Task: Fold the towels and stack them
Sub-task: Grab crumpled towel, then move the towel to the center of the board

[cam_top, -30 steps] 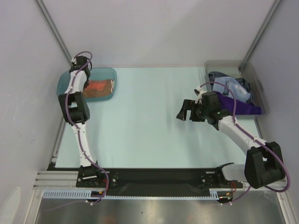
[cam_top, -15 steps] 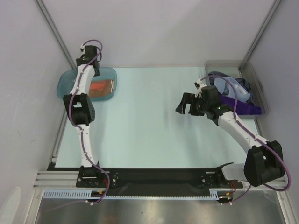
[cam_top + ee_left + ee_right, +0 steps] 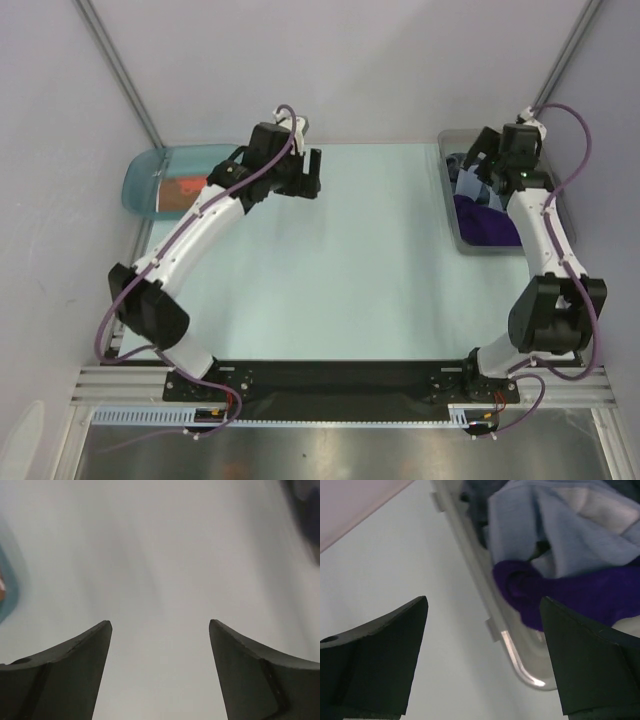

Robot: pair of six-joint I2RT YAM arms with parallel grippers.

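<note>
Orange towel [image 3: 182, 189] lies in tray [image 3: 139, 180], apparently folded; purple towel [image 3: 488, 221] and pale blue towel [image 3: 560, 532] unfolded in bin [image 3: 518, 665]; left end effector [image 3: 160, 630] and right end effector [image 3: 483, 601] wide, empty.

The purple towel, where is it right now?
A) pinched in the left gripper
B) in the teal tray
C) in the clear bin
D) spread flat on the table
C: the purple towel lies bunched inside the bin on the right side of the table.
</note>
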